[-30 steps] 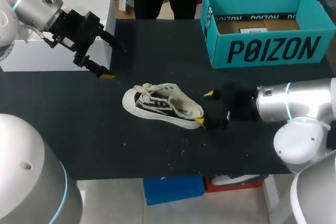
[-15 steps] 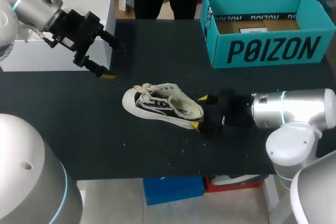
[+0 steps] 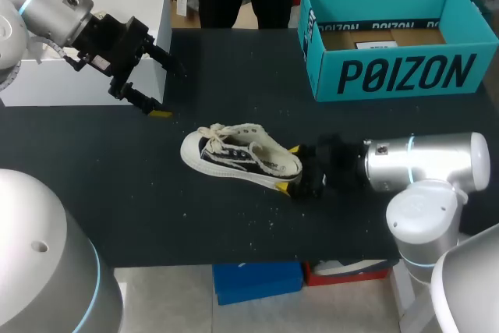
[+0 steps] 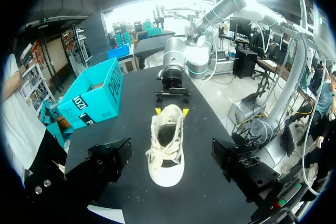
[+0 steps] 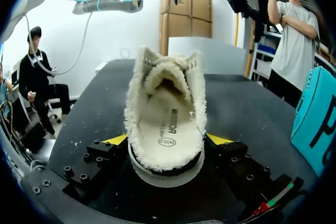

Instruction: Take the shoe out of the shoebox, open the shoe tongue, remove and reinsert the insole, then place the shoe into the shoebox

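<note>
The shoe point(image 3: 238, 157) stands on its sole in the middle of the tabletop point(image 3: 234, 76), well apart from the teal shoebox point(image 3: 405, 76), its heel between the right jaws, spread at either side and seemingly not quite pinching it, while the left jaws hang wide apart.

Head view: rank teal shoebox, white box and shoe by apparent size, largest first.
1. teal shoebox and white box: about alike. The white box is partly covered by the left arm and cut by the view's edge, so I won't rank them.
2. shoe: clearly smallest.
</note>
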Robot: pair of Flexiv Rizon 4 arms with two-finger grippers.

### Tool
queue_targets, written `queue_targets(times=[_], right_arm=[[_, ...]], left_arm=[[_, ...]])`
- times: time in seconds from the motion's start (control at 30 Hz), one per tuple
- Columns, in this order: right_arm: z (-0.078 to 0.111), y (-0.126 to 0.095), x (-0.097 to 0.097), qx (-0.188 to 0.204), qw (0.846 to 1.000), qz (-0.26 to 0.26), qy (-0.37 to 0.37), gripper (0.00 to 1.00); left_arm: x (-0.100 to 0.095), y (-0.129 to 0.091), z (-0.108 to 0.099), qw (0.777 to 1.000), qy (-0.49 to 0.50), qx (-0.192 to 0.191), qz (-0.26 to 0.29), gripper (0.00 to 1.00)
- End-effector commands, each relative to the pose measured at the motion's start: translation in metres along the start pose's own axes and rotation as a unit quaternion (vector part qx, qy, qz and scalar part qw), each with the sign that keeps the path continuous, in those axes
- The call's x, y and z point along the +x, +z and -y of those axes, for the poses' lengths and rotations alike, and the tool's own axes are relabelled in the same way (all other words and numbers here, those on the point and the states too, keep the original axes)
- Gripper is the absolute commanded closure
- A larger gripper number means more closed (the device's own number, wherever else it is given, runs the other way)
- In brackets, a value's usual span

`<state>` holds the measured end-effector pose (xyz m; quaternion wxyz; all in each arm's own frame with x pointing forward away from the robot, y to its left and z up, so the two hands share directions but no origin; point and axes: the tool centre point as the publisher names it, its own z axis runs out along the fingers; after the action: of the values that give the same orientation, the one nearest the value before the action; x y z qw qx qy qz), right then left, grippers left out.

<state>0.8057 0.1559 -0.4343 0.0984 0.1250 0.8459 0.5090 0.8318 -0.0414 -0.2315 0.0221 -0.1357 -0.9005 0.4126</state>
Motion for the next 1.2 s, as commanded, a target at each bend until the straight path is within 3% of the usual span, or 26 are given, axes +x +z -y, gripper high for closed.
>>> queue_targets(times=[0.03,0.33,0.53,0.93,0.97,1.03,1.07,1.1,1.13,1.17,1.2], right_arm=[[-0.002,-0.004,-0.01,0.008,1.0,-0.017,-0.009,1.0],[-0.006,-0.01,-0.029,0.021,0.996,-0.085,-0.034,1.0],[-0.006,-0.008,-0.036,0.005,0.995,-0.089,-0.038,1.0],[0.006,-0.002,-0.029,-0.001,0.996,-0.084,-0.04,1.0],[0.005,-0.003,-0.029,-0.002,0.996,-0.083,-0.042,0.9],[0.004,-0.005,-0.029,-0.001,0.996,-0.081,-0.044,0.54],[0.003,-0.006,-0.029,-0.001,0.996,-0.079,-0.045,0.55],[0.002,-0.007,-0.03,0.001,0.996,-0.078,-0.046,0.46],[0.001,-0.009,-0.03,0.001,0.996,-0.077,-0.048,0.0],[0.0,-0.01,-0.03,0.002,0.996,-0.078,-0.052,0.0],[-0.001,-0.01,-0.03,0.002,0.996,-0.078,-0.052,0.23]], left_arm=[[0.0,0.001,0.0,1.0,0.001,0.0,0.001,0.0],[0.0,0.001,0.0,1.0,0.001,0.0,0.001,0.0],[0.0,0.001,0.0,1.0,0.001,0.0,0.001,0.0],[0.0,0.001,0.0,1.0,0.001,0.0,0.001,0.0],[0.0,0.001,0.0,1.0,0.001,0.0,0.001,0.0],[0.0,0.001,0.0,1.0,0.001,0.0,0.001,0.0],[0.0,0.001,0.0,1.0,0.001,0.0,0.001,0.0],[0.0,0.001,0.0,1.0,0.001,0.0,0.001,0.0],[0.0,0.001,0.0,1.0,0.001,0.0,0.001,0.0],[0.0,0.001,0.0,1.0,0.001,0.0,0.001,0.0],[0.0,0.001,0.0,1.0,0.001,0.0,0.001,0.0]])
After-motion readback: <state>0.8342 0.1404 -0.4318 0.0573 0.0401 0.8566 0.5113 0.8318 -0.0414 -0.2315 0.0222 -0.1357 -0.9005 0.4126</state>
